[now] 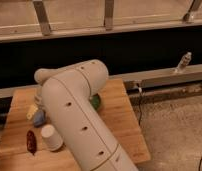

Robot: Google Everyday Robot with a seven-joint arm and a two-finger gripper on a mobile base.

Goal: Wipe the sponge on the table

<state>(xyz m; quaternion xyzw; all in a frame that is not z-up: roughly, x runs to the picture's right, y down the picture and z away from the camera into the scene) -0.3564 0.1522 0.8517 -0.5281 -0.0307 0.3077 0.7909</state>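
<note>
The sponge [39, 119] is a small blue-grey block on the left part of the table [123, 125], a light wooden plank top. It peeks out beside my big white arm [76, 115], which sweeps across the middle of the view and covers part of the sponge. My gripper shows at the left edge of the arm, low over the table, just above the sponge.
A white cup [51, 137] stands in front of the sponge, with a dark red chili-like item [30, 141] to its left. A yellowish piece [32, 111] touches the sponge. A green object [96, 101] shows behind the arm. A white bottle [183, 62] stands on the far ledge.
</note>
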